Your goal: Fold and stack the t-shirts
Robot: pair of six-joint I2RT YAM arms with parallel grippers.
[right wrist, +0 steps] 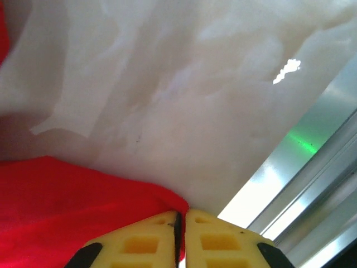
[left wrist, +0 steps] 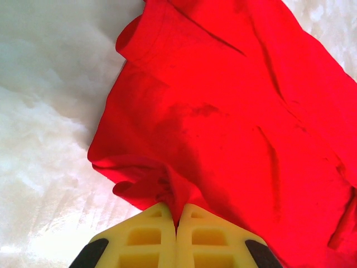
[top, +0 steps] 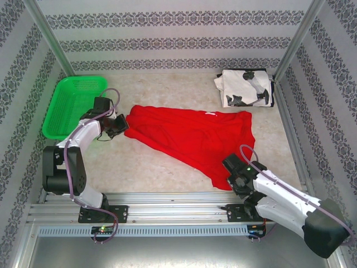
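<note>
Pale worktop carries the red shirt spread slantwise, long axis far-left to near-right; left fingers pinch its left end, right fingers pinch its near-right tip; white shirt lies far right

The red t-shirt lies rumpled, stretched between the closed jaws of the left gripper and the right gripper, a corner in each. The white, black-blotched t-shirt sits folded well beyond them.

The left arm and right arm have white shells, black joints and a pale purple cable. The left pincer and right pincer have yellow fingers with square hollows.
</note>
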